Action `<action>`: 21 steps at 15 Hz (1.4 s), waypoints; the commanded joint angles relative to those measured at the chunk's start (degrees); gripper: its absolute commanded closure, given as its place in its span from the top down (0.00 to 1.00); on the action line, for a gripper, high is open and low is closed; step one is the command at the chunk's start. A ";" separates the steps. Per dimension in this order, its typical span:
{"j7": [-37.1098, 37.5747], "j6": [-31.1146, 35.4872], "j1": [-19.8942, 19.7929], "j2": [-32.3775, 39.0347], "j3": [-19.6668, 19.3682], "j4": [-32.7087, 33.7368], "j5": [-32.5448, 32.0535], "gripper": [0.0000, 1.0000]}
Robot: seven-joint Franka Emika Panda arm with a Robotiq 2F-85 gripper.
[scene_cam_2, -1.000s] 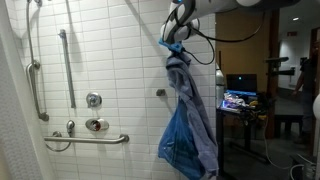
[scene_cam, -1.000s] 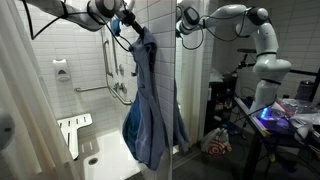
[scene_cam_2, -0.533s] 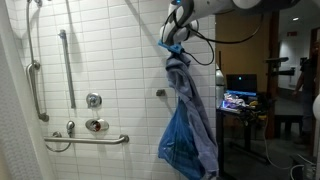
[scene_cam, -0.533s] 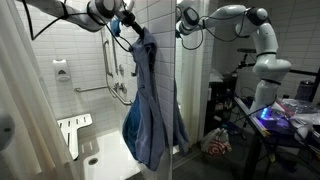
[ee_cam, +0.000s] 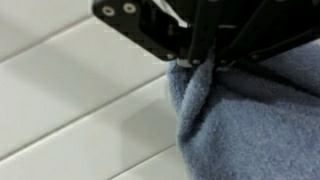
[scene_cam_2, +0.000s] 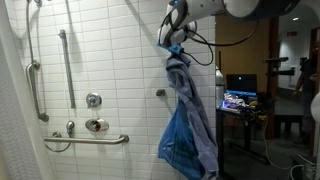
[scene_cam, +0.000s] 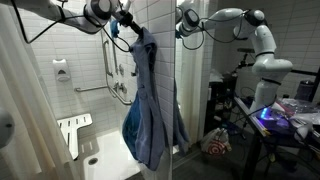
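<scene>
Where the tool [scene_cam_2: 175,43] is raised high against the wall [scene_cam_2: 115,60], it is found pressed together on the top fold of a blue towel [scene_cam_2: 188,120]. In the wrist view the towel [ee_cam: 250,120] is seen bunched into the tool [ee_cam: 205,62], which accounts for the narrow gather at the top. Because it is pinched at one point only, the towel is left hanging free in long folds, close to the wall. A grab bar [scene_cam_2: 90,139] and a valve [scene_cam_2: 93,100] are noted lower down, well apart from the towel.
</scene>
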 commanded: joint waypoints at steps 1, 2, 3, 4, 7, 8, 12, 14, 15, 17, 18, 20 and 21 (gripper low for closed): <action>-0.18 3.38 5.29 -4.71 -6.81 -3.74 -0.42 0.01; 0.12 4.35 6.33 -6.41 -8.23 -4.78 -0.94 0.01; 0.11 5.21 8.03 -7.55 -10.10 -6.21 -1.45 0.01; 0.46 6.26 8.24 -9.16 -10.63 -6.82 -1.59 0.01; 0.48 9.17 11.95 -12.97 -14.56 -10.58 -2.37 0.01; 0.52 10.24 12.49 -14.10 -15.18 -11.47 -2.40 0.01; 4.62 11.25 12.89 -20.47 -18.01 -13.14 -0.73 0.01; 10.11 9.68 10.92 -23.86 -18.78 -12.25 0.68 0.01; 12.83 8.27 9.53 -24.65 -18.49 -11.25 1.20 0.01; 18.09 5.61 6.93 -26.12 -18.27 -9.55 1.84 0.01; 20.81 4.25 5.90 -26.95 -18.36 -8.87 1.97 0.01; 26.35 1.41 3.13 -28.12 -18.19 -6.81 1.97 0.01; 29.07 0.05 1.84 -28.54 -18.19 -5.79 1.96 0.01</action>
